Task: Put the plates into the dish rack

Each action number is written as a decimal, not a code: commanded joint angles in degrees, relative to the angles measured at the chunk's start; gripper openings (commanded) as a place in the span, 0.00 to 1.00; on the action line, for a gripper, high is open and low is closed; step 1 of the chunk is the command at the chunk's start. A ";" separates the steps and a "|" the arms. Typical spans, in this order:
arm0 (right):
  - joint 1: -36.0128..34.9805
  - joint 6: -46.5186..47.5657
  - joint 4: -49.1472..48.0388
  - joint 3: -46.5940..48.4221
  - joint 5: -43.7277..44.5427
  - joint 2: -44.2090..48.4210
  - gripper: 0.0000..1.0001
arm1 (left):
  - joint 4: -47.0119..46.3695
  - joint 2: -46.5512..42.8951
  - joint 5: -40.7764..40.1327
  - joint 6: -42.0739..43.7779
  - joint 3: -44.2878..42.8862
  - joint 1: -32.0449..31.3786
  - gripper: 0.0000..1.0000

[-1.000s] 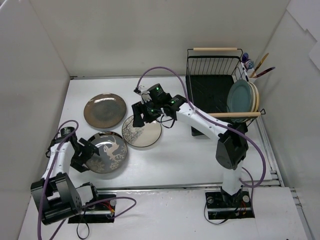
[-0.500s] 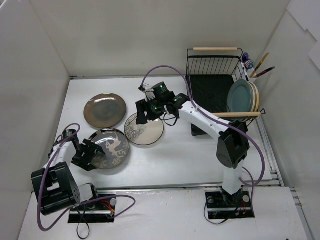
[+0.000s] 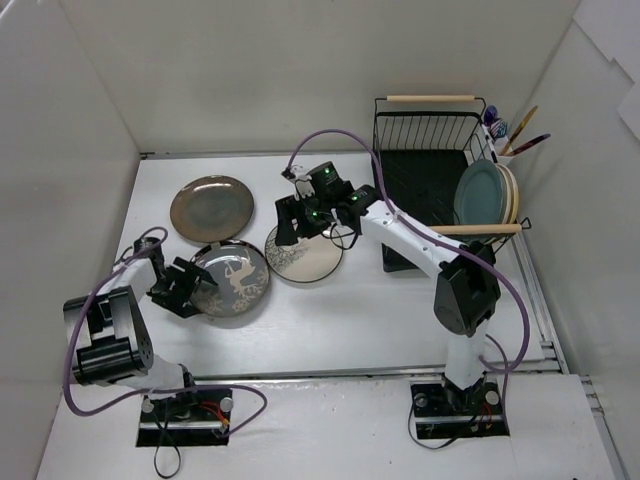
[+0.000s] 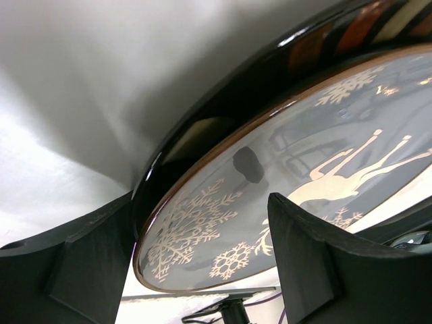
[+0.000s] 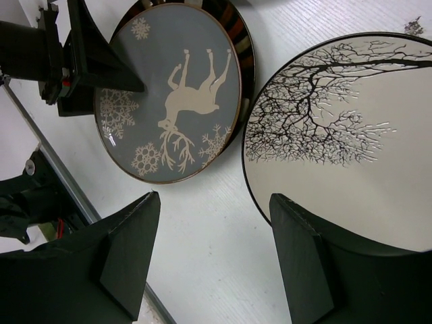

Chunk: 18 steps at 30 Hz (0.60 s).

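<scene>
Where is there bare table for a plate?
Bare table: the near strip between the deer plate and the right arm's base. Crowded: brown plate, deer plate and tree plate cluster mid-left, left tool and right tool among them.

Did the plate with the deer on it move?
Yes. The deer plate, pushed by the left tool, has moved right and towards the back of the table, closer to the dish rack.

Shows grey deer-and-snowflake plate point(image 5: 177, 94) just beside cream bare-tree plate point(image 5: 351, 155) on white tabletop point(image 5: 216, 229), with left end effector point(image 5: 121, 75) open at the deer plate's rim near the tabletop's edge.
</scene>
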<state>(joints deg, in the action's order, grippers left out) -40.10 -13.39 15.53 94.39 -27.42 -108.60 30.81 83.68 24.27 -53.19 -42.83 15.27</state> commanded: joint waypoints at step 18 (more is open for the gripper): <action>0.99 -1.55 -2.87 -0.43 0.96 2.51 0.63 | 0.30 -6.51 -3.35 10.29 -8.15 -1.38 0.73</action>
<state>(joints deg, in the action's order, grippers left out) -39.31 -14.35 15.42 94.26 -26.83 -108.60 28.53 81.65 23.88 -46.85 -48.10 13.26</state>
